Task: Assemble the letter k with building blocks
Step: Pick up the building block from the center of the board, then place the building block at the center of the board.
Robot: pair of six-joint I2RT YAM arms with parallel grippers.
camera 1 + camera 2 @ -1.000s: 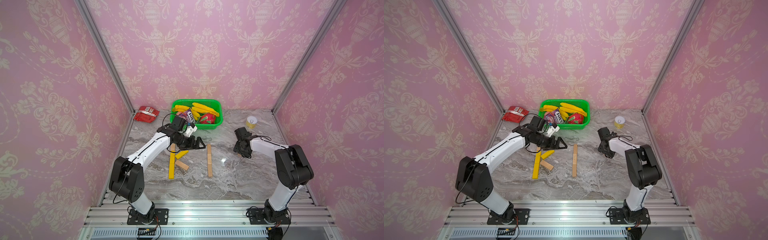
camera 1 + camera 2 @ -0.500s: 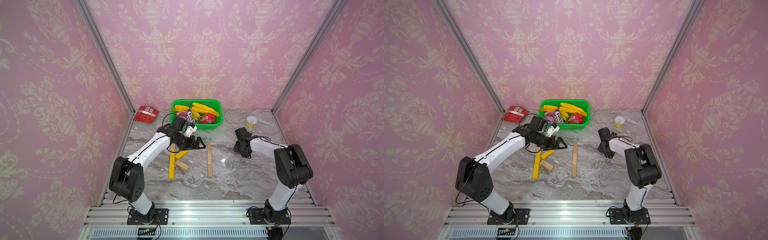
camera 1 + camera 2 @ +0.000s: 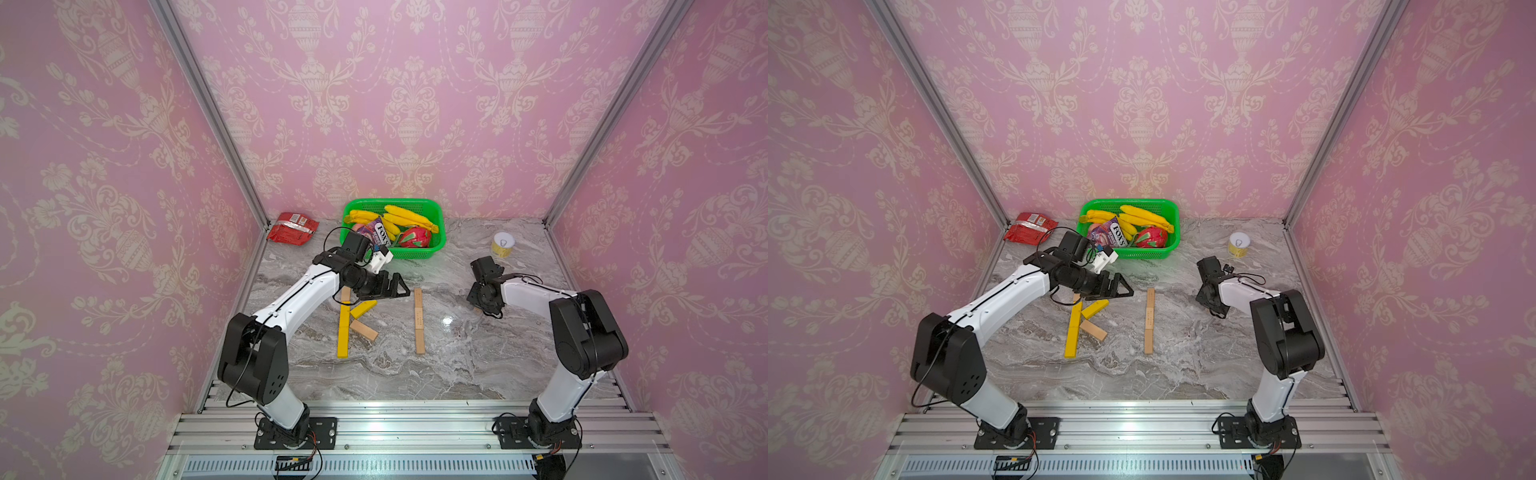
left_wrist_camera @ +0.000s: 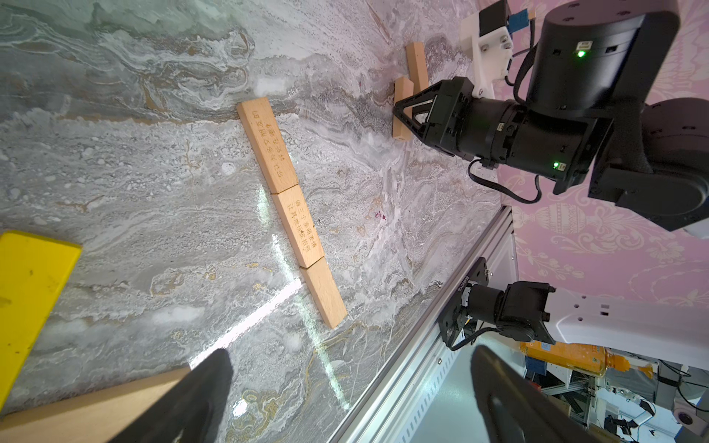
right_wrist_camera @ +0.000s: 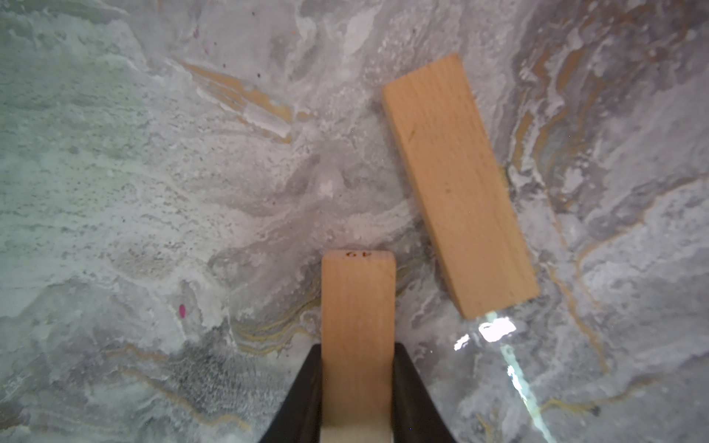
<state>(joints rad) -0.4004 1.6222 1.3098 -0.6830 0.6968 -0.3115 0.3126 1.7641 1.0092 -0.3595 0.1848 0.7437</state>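
Observation:
Left of centre lies a letter k: a yellow stem (image 3: 343,332) topped by a wood block (image 3: 345,294), with a yellow slant (image 3: 363,309) and a wood slant (image 3: 364,330). To its right, three wood building blocks form a straight stem (image 3: 419,320) (image 4: 291,214). My left gripper (image 3: 395,286) (image 4: 351,364) hovers open and empty above the yellow k's top. My right gripper (image 3: 482,305) (image 5: 358,356) is down at the table on the right, shut on a wood block (image 5: 358,307). A loose wood block (image 5: 456,184) lies beside it.
A green basket (image 3: 432,253) with bananas, a candy bag and a red fruit stands at the back centre. A red packet (image 3: 292,227) lies at the back left and a yellow can (image 3: 503,244) at the back right. An aluminium rail (image 3: 395,419) runs along the front.
The right gripper's jaws have closed onto the wood block. Both arms have stayed almost still.

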